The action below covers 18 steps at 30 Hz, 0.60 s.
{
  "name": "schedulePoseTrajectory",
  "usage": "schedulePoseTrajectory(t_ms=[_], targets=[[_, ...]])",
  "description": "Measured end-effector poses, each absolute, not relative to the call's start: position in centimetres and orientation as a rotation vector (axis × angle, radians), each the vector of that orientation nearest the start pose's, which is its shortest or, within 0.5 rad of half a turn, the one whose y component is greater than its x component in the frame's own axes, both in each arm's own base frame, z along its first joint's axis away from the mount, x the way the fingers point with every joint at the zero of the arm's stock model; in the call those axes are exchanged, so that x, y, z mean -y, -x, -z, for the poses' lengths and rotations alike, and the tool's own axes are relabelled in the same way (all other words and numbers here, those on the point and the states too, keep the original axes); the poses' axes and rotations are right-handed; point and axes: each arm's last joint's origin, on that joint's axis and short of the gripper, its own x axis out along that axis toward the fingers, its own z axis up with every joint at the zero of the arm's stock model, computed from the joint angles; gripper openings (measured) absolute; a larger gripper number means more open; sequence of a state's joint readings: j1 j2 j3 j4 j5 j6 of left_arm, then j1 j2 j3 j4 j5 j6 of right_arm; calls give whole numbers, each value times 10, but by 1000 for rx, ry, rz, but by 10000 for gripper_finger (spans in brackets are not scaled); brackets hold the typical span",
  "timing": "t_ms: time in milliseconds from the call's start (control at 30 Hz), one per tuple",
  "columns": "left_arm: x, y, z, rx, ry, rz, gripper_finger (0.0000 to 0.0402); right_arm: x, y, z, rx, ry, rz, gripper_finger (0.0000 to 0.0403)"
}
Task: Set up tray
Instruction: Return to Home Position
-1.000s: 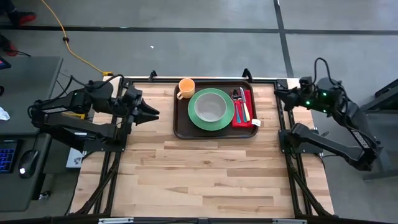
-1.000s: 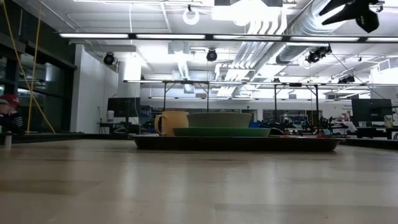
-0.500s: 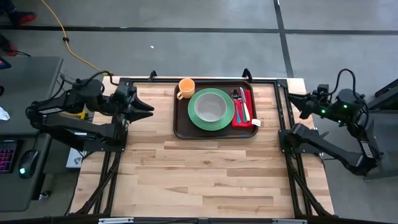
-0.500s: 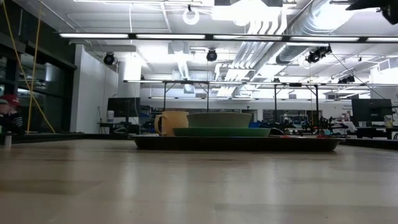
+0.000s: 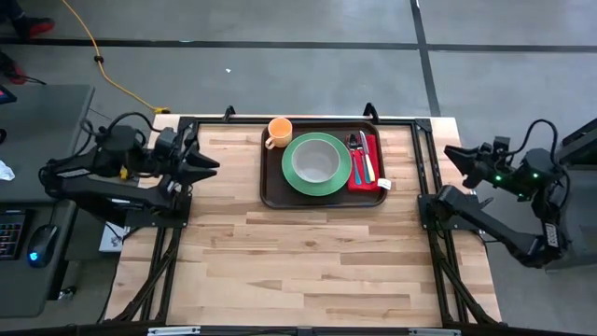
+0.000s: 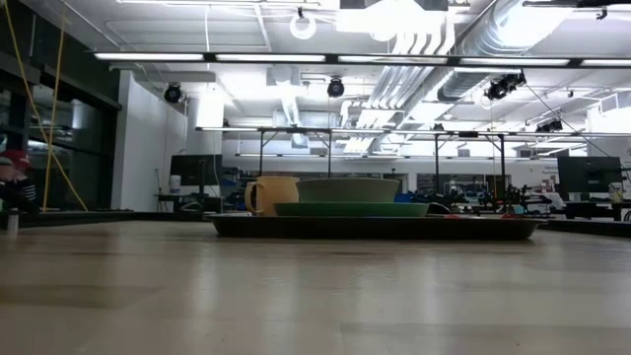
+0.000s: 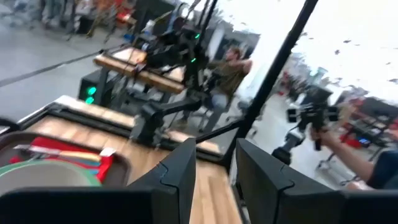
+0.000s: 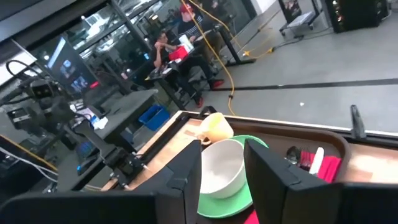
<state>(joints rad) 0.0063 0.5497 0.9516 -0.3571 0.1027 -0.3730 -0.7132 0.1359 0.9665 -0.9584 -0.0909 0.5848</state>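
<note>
Left gripper [image 5: 210, 164]: at the table's left edge, fingers parted, empty.
Large dark brown rectangular plastic tray [image 5: 268, 187]: between both grippers, well apart from each; carries an orange mug [image 5: 279, 131], a round green plate [image 5: 293, 177] and a red napkin [image 5: 375, 154].
Right gripper [image 5: 457, 156]: at the table's right edge, fingers parted, empty.

Dark jointed arms [image 5: 104, 180], black cables [image 5: 539, 125], green lights [image 5: 498, 175]

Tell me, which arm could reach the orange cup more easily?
Probably the left. The orange cup sits at the tray's left far corner, nearer the left end effector; the right end effector waits across the tray.
</note>
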Motion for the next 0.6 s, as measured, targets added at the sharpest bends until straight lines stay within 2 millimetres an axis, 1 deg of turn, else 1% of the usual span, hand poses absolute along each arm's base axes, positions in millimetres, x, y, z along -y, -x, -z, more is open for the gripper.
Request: schedulePoseTrajectory(t_ms=[267, 367, 600], targets=[[3, -83, -366, 124, 400, 148, 145, -24, 26, -343, 71, -566, 681, 99], [3, -84, -358, 153, 373, 156, 145, -26, 27, -343, 77, -534, 700, 99], [4, -92, -339, 185, 342, 203, 145, -29, 24, -343, 75, -479, 733, 99]])
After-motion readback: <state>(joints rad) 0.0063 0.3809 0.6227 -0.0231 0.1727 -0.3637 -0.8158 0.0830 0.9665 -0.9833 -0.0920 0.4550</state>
